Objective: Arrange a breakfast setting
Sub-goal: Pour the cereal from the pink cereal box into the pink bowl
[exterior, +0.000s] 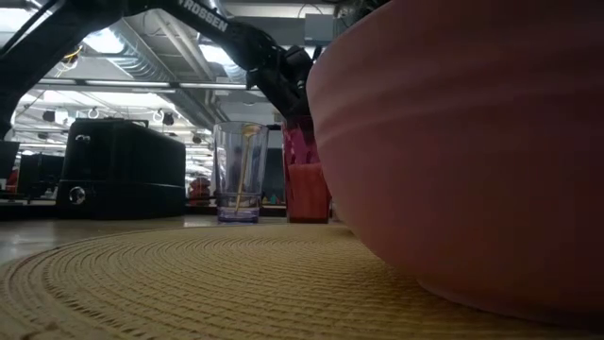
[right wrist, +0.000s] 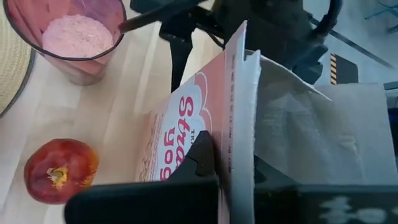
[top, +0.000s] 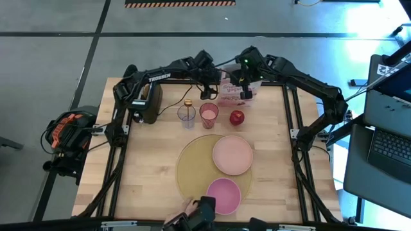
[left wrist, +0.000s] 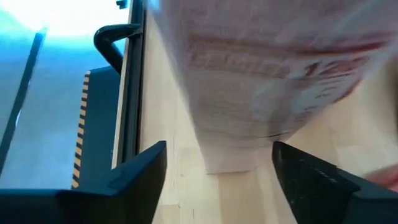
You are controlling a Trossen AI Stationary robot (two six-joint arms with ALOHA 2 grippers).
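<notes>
The pink-and-white cereal box [top: 232, 92] is at the table's far middle. My right gripper [top: 246, 90] is shut on its top, seen close in the right wrist view [right wrist: 233, 165]. My left gripper [top: 216, 85] is open beside the box; its fingers stand either side of the box's lower end [left wrist: 230, 158], apart from it. The red apple [top: 237, 117] lies on the table. The gold spoon [top: 187, 104] stands in a clear glass. The pink plate [top: 232, 154] and pink bowl [top: 223, 194] sit on the tan placemat [top: 192, 168]. I cannot make out the toast. My right gripper pinches the box's opened top edge [right wrist: 241, 112] between its two fingers, one finger [right wrist: 200, 155] on the printed face and the other on the inner side. The fingers come from above, pointing down. Whether the box's bottom is on the table does not show there.
A black toaster [top: 149, 102] stands at the far left. A pink cup [top: 209, 114] with pale pink filling stands between the glass and the apple. A black frame rail [left wrist: 127, 93] runs along the table's far edge behind the box. A laptop [top: 392, 147] sits off the table's right.
</notes>
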